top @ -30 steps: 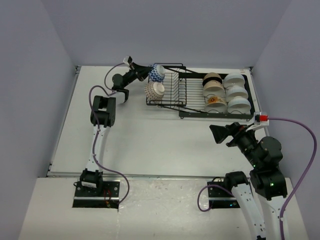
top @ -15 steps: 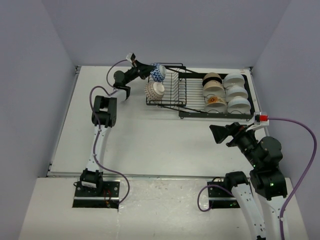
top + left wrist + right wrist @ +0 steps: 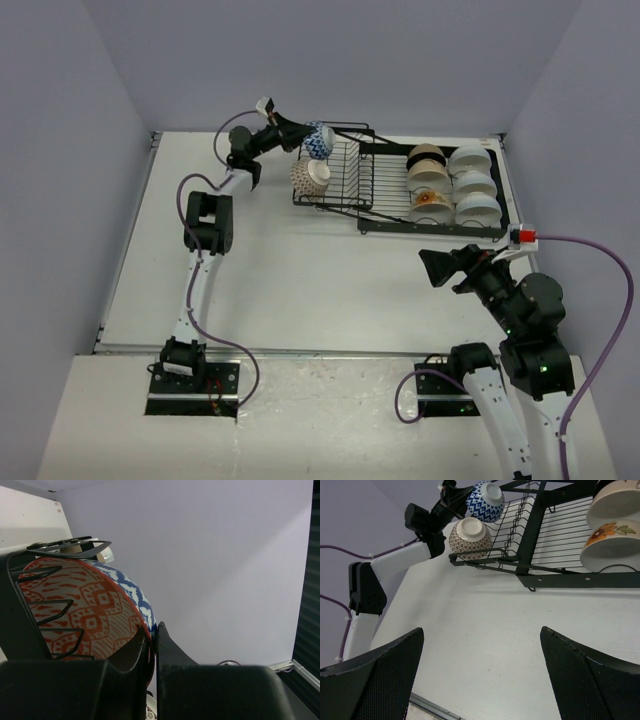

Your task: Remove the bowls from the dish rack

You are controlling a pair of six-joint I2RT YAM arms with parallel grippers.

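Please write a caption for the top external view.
Left gripper shut on a blue bowl at the left end of the dish rack; right gripper open, empty.

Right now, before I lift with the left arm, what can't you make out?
Left wrist view: the left gripper, shut, covers the blue-and-white bowl rim it pinches; bite depth hidden.
Left wrist view: the bowl's reddish inside faces the camera, hiding most of the blue-and-white outside.
Top view: stacked bowls on the dish rack too small to count.
Right wrist view: those bowls cut off by the right edge.

Overhead, wrist views; common dish rack [image 3: 350, 180]
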